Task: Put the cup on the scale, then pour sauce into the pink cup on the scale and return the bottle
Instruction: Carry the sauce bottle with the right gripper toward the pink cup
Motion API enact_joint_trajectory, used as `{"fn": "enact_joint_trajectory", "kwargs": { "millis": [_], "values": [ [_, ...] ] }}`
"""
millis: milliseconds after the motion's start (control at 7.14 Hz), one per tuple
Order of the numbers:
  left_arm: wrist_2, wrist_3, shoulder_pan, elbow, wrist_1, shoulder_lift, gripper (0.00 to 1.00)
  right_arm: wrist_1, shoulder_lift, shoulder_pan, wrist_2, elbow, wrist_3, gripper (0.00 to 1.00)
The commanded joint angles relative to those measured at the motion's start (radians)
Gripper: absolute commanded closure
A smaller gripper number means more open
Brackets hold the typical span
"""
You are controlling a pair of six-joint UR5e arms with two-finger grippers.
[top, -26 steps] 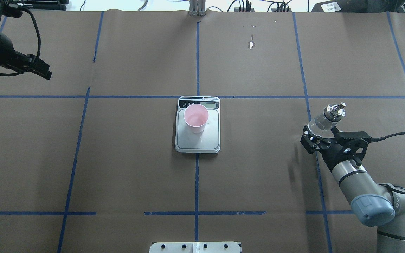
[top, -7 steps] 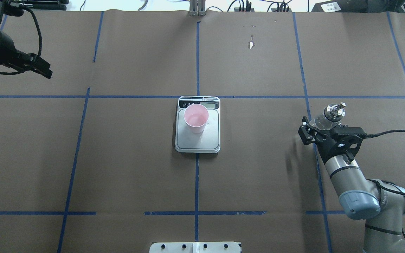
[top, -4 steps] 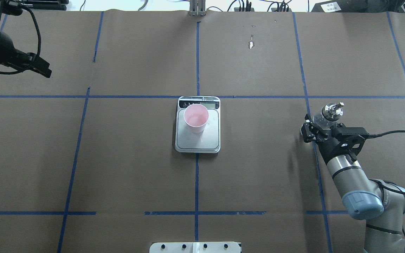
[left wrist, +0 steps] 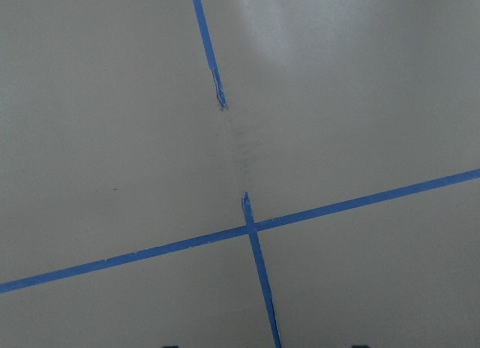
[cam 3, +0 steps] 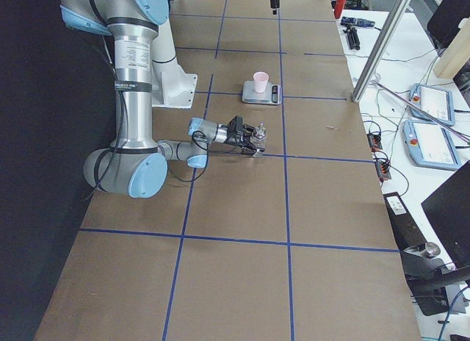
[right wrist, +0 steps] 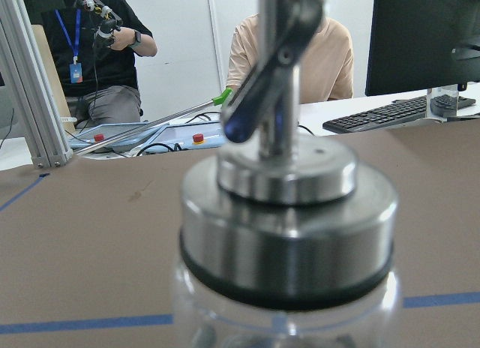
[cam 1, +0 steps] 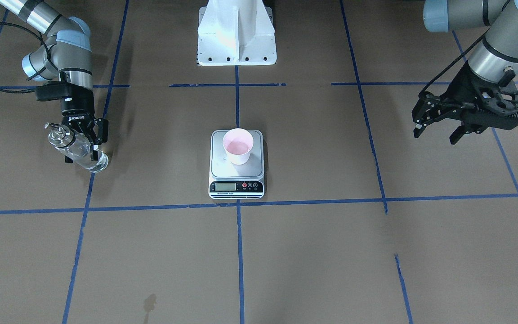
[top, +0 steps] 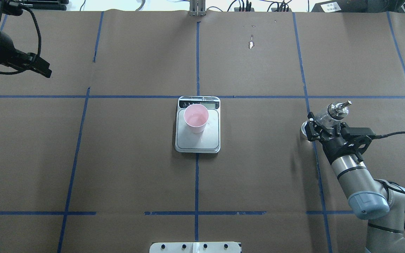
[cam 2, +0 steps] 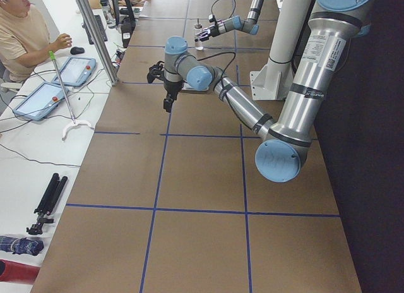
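The pink cup [top: 195,117] stands upright on the scale [top: 202,142] at the table's middle; both also show in the front view, cup [cam 1: 238,145] and scale [cam 1: 255,169]. My right gripper [top: 320,126] is shut on the clear glass bottle [top: 325,120] at the table's right side. The bottle is tilted, its metal spout [top: 340,107] pointing up and away, its base low by the paper [cam 1: 98,164]. The right wrist view is filled by its metal collar [right wrist: 285,235]. My left gripper [cam 1: 436,135] is open and empty, held above the far left of the table.
Brown paper with blue tape lines [top: 197,63] covers the table. The robot's white base plate [cam 1: 236,33] stands at the near edge. Operators [right wrist: 296,55], tablets and a keyboard sit along the table's far side.
My right gripper has shifted slightly forward and turned, so the held bottle now leans more with its base lower near the paper. The cup, the scale and the left arm have not moved.
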Motion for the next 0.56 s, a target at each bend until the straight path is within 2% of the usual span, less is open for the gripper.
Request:
{"fn": "enact_joint_trajectory", "kwargs": {
  "millis": [0, 280, 420],
  "values": [
    [-0.001, 0.000, 0.001, 0.000, 0.000, -0.001, 0.18, 0.002, -0.014, 0.011, 0.001, 0.099, -0.071, 1.00],
    [-0.001, 0.000, 0.001, 0.001, 0.001, -0.001, 0.18, -0.004, 0.000, 0.006, 0.001, 0.116, -0.078, 1.00],
    [-0.001, 0.000, 0.001, 0.004, 0.000, -0.001, 0.18, -0.001, 0.014, 0.002, 0.065, 0.125, -0.161, 1.00]
  ]
}}
